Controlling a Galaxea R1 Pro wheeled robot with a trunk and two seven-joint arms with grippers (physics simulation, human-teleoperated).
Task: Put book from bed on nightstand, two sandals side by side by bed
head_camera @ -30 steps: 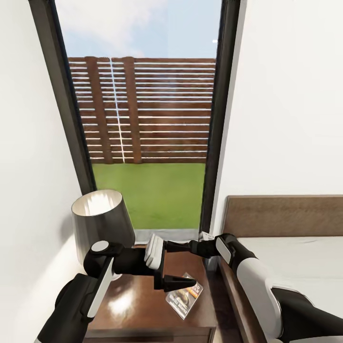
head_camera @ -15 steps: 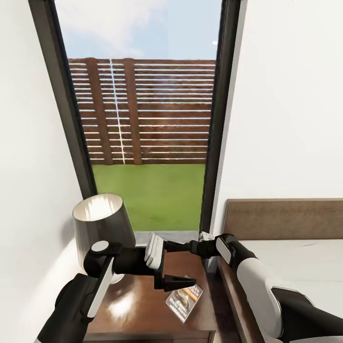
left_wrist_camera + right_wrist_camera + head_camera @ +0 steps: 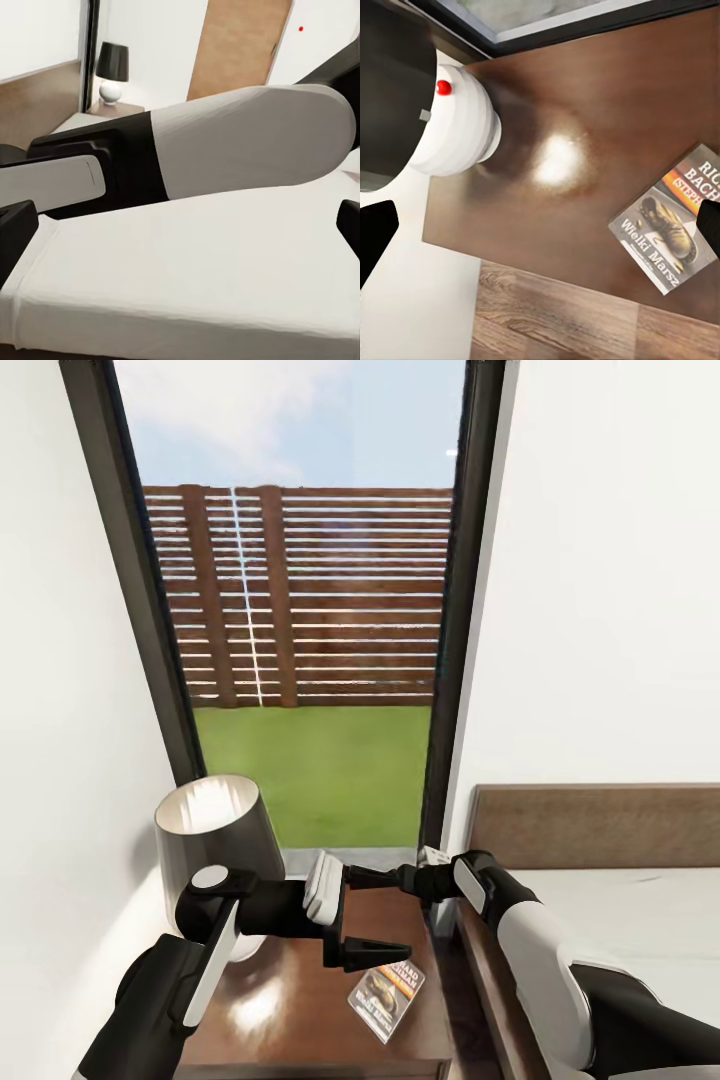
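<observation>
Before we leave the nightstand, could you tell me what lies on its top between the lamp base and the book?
Nothing: in the right wrist view, bare glossy wood separates the lamp base from the book on the nightstand.

Glossy dark wooden nightstand, paper book

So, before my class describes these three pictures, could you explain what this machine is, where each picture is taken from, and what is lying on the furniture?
It is a simulated wheeled robot with two arms, each ending in a gripper. The large picture comes from a camera on its head; the other two come from cameras near each gripper. The left gripper and the right gripper are both open, holding nothing. Below them stands the small dark brown glossy nightstand, carrying a lamp with a black shade and white base. The thin paperback book with an orange band lies flat on the nightstand. The right wrist view looks straight down on it. The left wrist view looks across the light grey-white bed.
</observation>
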